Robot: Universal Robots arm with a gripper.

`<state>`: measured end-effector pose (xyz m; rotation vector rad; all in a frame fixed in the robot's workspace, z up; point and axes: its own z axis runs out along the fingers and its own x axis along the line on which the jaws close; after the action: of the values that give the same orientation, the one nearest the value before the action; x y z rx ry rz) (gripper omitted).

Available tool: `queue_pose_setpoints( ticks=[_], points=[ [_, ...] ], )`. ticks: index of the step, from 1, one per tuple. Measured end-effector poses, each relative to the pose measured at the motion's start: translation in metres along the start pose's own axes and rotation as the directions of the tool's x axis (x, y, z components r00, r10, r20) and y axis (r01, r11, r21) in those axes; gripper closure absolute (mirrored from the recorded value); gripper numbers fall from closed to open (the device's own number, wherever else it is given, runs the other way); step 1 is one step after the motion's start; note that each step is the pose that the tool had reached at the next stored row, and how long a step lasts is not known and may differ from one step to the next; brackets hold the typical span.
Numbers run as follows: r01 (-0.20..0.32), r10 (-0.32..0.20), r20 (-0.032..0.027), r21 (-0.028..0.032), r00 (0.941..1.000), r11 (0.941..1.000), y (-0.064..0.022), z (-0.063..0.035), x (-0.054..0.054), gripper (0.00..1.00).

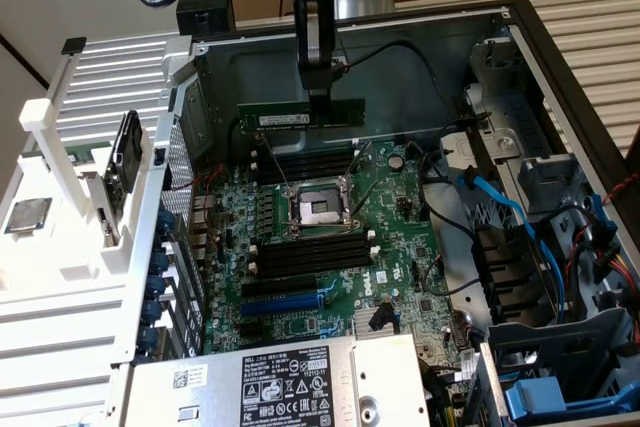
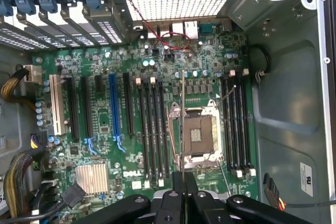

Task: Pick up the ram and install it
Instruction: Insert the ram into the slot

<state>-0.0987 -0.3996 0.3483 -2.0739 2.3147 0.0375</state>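
Observation:
In the exterior view my gripper (image 1: 322,99) is shut on the ram (image 1: 298,117), a long green stick with a white sticker. I hold it level by its top edge, in the air inside the open computer case. It hangs over the far black memory slots (image 1: 305,162), apart from them. The CPU socket (image 1: 318,209) and a second bank of slots (image 1: 310,252) lie nearer. In the wrist view the ram (image 2: 182,124) appears edge-on as a thin line rising from my gripper (image 2: 184,181), over the CPU socket (image 2: 198,135) between two slot banks (image 2: 152,129).
The case walls (image 1: 420,57) surround the motherboard. Blue and black cables (image 1: 500,209) and drive bays crowd the exterior view's right. A labelled power supply (image 1: 290,387) lies at the front. A white rack (image 1: 60,197) stands at the exterior view's left. The blue expansion slot (image 2: 113,108) is beside the near slots.

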Motion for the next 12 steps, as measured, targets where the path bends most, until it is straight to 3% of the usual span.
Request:
queue_pose_setpoints(
  ticks=[12],
  points=[
    [0.007, -0.007, -0.0001, 0.0001, 1.0, 1.0, -0.0004, 0.0011, 0.0007, 0.88]
  ],
)
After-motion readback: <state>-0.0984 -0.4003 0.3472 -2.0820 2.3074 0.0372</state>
